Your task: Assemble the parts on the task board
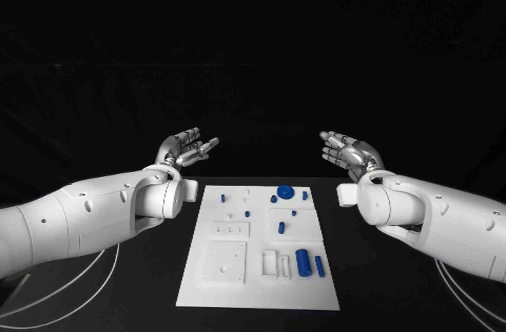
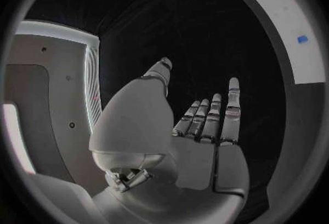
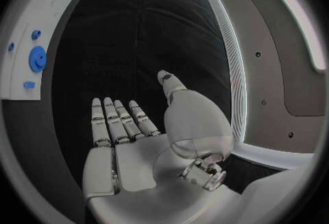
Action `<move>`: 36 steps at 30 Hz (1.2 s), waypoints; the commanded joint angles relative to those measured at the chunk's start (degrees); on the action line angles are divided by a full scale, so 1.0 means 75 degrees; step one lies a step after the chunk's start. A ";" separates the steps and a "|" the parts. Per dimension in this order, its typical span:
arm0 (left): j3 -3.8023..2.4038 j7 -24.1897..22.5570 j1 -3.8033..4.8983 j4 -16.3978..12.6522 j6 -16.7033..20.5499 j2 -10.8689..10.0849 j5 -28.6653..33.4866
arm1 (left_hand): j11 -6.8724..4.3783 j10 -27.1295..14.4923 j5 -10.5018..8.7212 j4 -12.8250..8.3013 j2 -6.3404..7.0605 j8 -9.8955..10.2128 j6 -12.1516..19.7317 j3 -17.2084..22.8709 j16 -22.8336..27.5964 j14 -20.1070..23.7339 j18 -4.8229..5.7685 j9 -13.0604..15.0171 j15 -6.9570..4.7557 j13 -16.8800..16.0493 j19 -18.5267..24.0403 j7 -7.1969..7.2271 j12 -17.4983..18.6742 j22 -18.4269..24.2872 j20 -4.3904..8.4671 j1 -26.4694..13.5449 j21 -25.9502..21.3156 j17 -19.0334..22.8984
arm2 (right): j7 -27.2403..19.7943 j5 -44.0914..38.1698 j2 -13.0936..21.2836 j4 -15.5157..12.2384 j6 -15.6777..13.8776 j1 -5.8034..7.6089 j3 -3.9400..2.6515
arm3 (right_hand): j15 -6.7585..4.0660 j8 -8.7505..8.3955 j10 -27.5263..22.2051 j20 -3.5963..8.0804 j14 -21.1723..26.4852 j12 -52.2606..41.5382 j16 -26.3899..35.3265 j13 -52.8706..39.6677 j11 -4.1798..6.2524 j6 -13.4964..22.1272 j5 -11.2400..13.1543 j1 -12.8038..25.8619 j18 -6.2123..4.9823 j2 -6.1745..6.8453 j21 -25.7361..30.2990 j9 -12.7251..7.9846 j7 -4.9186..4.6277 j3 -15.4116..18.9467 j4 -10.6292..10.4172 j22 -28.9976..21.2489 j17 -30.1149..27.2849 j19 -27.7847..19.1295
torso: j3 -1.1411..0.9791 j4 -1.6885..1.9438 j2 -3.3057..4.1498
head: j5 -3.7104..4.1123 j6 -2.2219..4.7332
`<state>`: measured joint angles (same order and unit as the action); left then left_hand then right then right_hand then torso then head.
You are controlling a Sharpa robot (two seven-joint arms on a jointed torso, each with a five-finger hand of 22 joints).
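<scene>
Two white robot arms are reaching over a black table, one from each side. The left hand is hovering above the table beyond the far left corner of the task board, its fingers spread apart and grasping nothing. The right hand is mirroring it beyond the far right corner, also spread and holding nothing. Both palms are facing inward toward each other, well apart.

The white task board is lying flat in the middle of the table, between the two forearms. Small blue parts are sitting on it: a round blue gear near the far edge, a blue cylinder near the right front, and a slimmer blue peg just beside that cylinder. Several smaller blue pieces are dotting the far half.
</scene>
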<state>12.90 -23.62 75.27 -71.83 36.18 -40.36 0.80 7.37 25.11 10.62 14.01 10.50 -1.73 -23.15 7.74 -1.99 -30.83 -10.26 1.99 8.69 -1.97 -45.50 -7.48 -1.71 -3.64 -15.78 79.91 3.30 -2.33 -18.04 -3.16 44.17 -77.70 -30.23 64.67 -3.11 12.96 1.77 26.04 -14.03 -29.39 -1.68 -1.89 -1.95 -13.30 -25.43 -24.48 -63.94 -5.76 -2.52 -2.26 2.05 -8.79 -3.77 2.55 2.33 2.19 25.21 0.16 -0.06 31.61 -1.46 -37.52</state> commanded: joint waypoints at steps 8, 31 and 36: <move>0.0122 0.0404 0.0185 0.0231 -0.0759 0.0081 0.0082 | 0.0053 0.0312 0.0056 -0.0097 -0.0060 -0.0060 -0.0253 0.0082 -0.0064 -0.0320 -0.0185 0.0024 0.0025 -0.0025 -0.0249 -0.0076 -0.0060 -0.0027 -0.0067 0.0282 0.0062 -0.0023 | 0.1724 -0.0886 -0.0044 0.0743 0.2573 0.0264 -0.0169 | -0.0046 0.0129 0.1875 0.0116 -0.1589 -0.0130 -0.0117 -0.0094 0.0137 -0.1701 0.0302 -0.1426 -0.0137 0.0217 -0.0118 0.0089 -0.0304 -0.0037 0.0961 0.0086 0.0080 0.1206 | 0.0000 -0.0001 0.0001 | 0.0000 -0.0002; 0.0020 0.0410 0.0466 -0.1029 -0.1674 -0.0793 -0.0572 | -0.0013 0.5111 0.0035 -0.2232 -0.1091 -0.0248 -0.4415 0.0190 -0.0893 -0.5466 0.0788 0.0219 -0.0579 -0.0182 -0.2073 -0.0196 -0.0224 -0.0923 0.1685 0.0011 0.1820 -0.0280 | 0.2037 -0.9461 -0.0504 0.1002 0.2197 0.0395 -0.0182 | -0.1920 0.0248 0.5659 0.2135 -0.7572 -0.0226 -0.4406 -0.0194 0.1239 -0.5378 0.0031 -0.0905 -0.0394 0.0536 -0.3009 0.0254 0.0368 -0.0765 0.1817 0.1325 0.3140 0.7728 | 0.0164 0.0352 0.0468 | 0.0086 -0.0035; -0.0080 0.0439 0.0502 -0.1426 -0.1842 -0.0970 -0.0592 | 0.0023 0.4973 -0.0071 -0.2312 -0.1083 -0.0247 -0.4311 0.0027 -0.0914 -0.5464 0.0775 0.0218 -0.0561 -0.0183 -0.1952 -0.0223 -0.0223 -0.1040 0.1653 -0.0042 0.1979 -0.0279 | 0.2503 -1.0636 -0.0567 0.0821 0.2333 0.0417 -0.0185 | -0.1853 0.0243 0.5395 0.2117 -0.7340 -0.0210 -0.5441 -0.0185 0.1156 -0.5221 0.0342 -0.0948 -0.0431 0.0661 -0.3600 0.0245 0.0320 -0.0927 0.1803 0.1872 0.4012 0.7707 | 0.0198 0.0490 0.0640 | 0.0231 0.0055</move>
<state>12.37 -20.38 78.84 -82.07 25.14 -47.59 -2.49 7.47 62.84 10.37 -3.41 2.19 -3.55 -55.85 8.17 -8.61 -71.47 -4.85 3.61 4.32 -3.27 -60.56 -9.27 -3.42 -11.40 -3.31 79.81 17.95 -4.48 -2.86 -72.17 39.98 -71.31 -14.89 67.76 -4.48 -0.40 3.48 67.08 0.57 -83.25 -3.01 -30.15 -3.28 -4.80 -64.12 -23.67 -70.93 -7.94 1.02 -22.87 3.87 -6.53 -9.70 15.62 11.71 22.91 78.73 1.42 2.76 35.37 -0.26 -37.44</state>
